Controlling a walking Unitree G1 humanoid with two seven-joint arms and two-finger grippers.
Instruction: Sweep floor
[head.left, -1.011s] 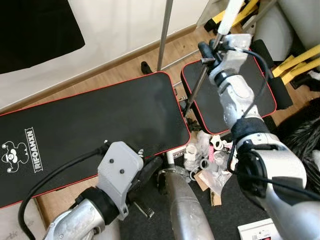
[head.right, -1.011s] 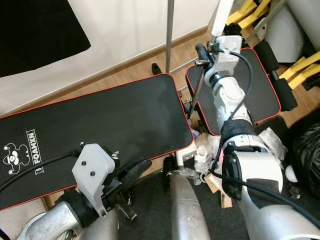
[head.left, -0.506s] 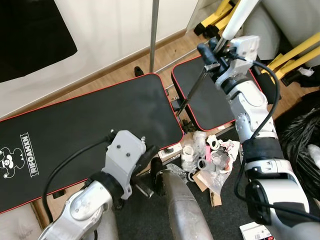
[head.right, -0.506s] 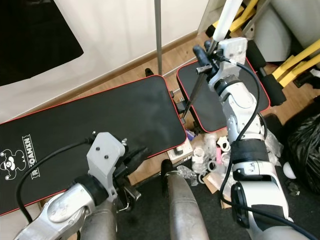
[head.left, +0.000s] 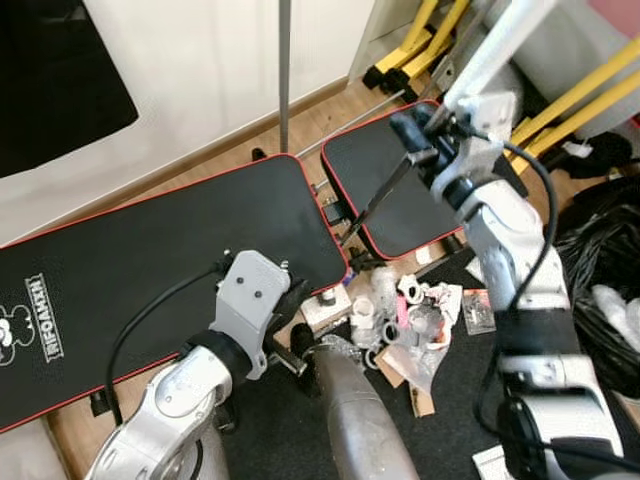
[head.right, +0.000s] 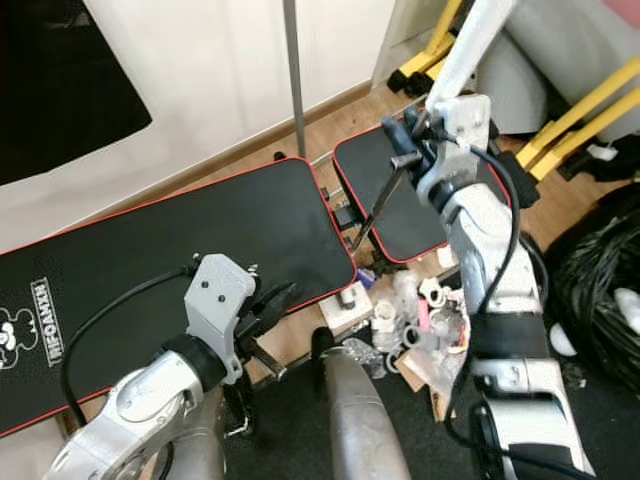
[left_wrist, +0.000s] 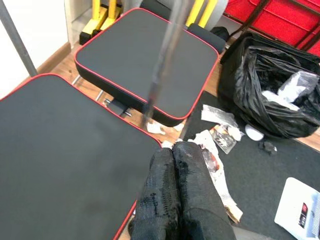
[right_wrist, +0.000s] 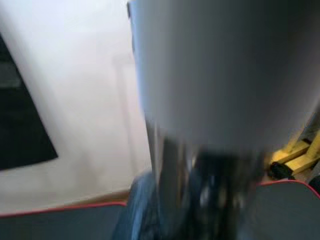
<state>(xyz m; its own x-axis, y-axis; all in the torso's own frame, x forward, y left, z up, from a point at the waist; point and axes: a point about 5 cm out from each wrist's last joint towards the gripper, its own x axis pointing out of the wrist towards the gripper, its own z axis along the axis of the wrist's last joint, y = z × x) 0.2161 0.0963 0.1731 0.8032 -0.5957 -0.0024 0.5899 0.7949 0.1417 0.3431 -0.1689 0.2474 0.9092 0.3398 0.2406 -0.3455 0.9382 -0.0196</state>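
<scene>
Above the small bench pad (head.left: 400, 190), your right gripper (head.left: 425, 125) clamped the broom handle (head.left: 375, 200); the left gripper (left_wrist: 180, 195) hung with fingers pressed together. The handle could snag between pads, scattering the litter (head.left: 415, 325).

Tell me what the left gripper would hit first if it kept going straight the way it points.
Likely the thin dark metal pole slanting ahead of the shut left gripper, then the smaller red-edged black pad; depth is unclear.
</scene>
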